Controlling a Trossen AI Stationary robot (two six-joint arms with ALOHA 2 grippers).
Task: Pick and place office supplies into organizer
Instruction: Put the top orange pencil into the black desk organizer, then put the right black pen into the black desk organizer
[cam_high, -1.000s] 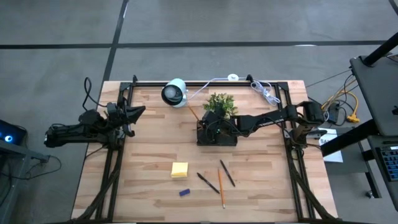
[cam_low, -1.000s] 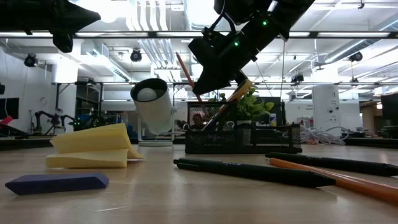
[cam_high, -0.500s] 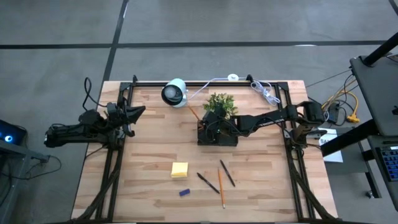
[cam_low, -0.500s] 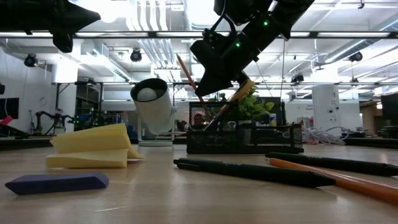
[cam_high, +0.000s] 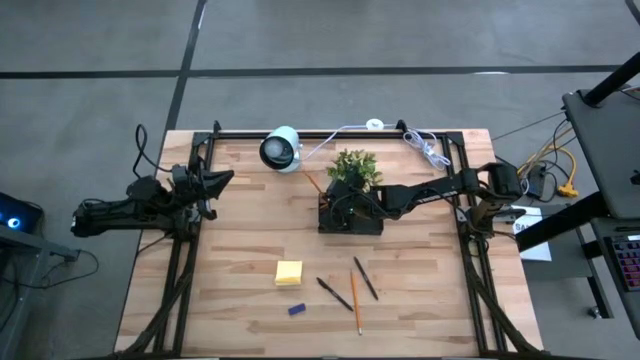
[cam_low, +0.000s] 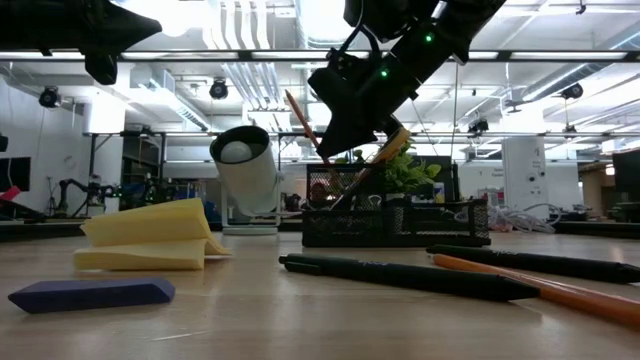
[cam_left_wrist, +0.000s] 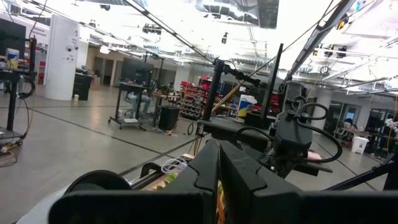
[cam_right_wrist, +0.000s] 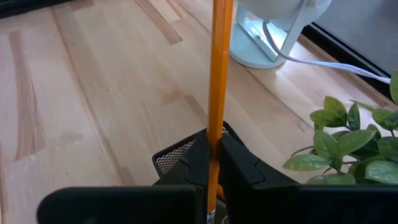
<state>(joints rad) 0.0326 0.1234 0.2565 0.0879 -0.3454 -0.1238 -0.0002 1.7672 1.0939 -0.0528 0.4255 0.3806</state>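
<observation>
Organizer (cam_low: 395, 224) has slid slightly toward the plant (cam_high: 354, 166) side since a second ago. Right pincer (cam_right_wrist: 212, 163) over it, clamped on orange pencil (cam_right_wrist: 219, 74), which leans out of the tray. Left pincer (cam_left_wrist: 219, 177) closed, empty, parked above the counter's (cam_high: 240, 230) left edge. Loose on counter: sticky-note pad (cam_high: 289, 272), blue block (cam_high: 296, 309), pens (cam_high: 352, 285). White lamp (cam_high: 280, 148) behind.

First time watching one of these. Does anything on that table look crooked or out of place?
One thing: the sticky pad looks bent, its top sheets lifted. The pencil leans over the organizer only because the right claw grips it.
</observation>
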